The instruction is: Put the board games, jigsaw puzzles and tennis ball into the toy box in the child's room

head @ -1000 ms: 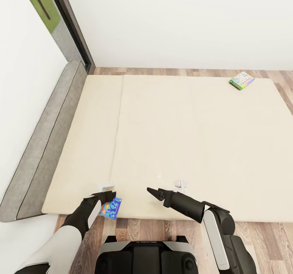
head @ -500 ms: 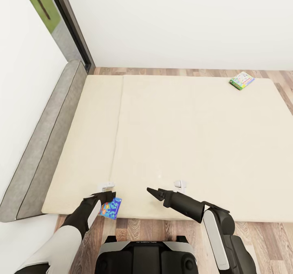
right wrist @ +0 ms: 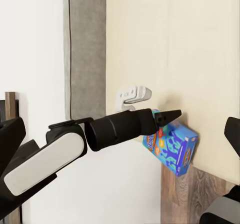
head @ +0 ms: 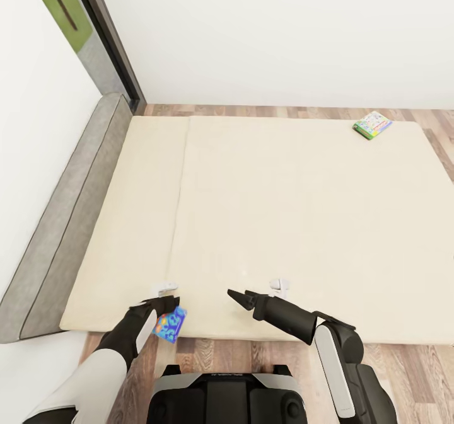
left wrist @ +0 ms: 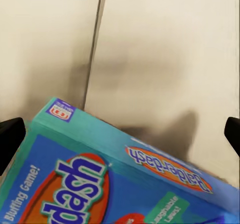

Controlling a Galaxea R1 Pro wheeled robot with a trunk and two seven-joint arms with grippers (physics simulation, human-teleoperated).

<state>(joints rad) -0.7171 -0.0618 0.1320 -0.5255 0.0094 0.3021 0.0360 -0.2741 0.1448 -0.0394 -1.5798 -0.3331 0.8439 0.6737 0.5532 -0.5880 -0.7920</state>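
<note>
— Left gripper (head: 169, 300), black-fingered on its dark forearm: what does it carry?

— Nothing; its open fingers are over a thin blue-purple board game box (head: 170, 324) with a busy printed cover, tilted, lying on the near edge of the bed (head: 284, 222), partly above the wood-plank floor (head: 202, 351). In the left wrist view the same box (left wrist: 100, 179) lies close to the camera, teal along its edge, with a red oval and white lettering on its face, and the two dark fingertips (left wrist: 11, 136) stand at either side of the picture. The right wrist view shows that gripper (right wrist: 172, 116) above the box (right wrist: 172, 148).

— And the right gripper (head: 236, 298)?

— Empty, held low over the near edge of the beige mattress, pointing toward the left one. From the head camera its dark fingers look drawn close into a point, but I cannot tell for sure how far apart they are.

— Farther off?

— The wide mattress has one seam running away from the robot on its left part. A padded grey headboard (head: 57, 216) lines the left side against the white wall (head: 284, 33). At the far right corner lies a second board game box (head: 372, 124), green-edged, flat, with a pale colourful cover, well apart from both arms. Beyond the bed runs a strip of wood floor, and at the far left stands a dark door frame (head: 104, 36).
</note>
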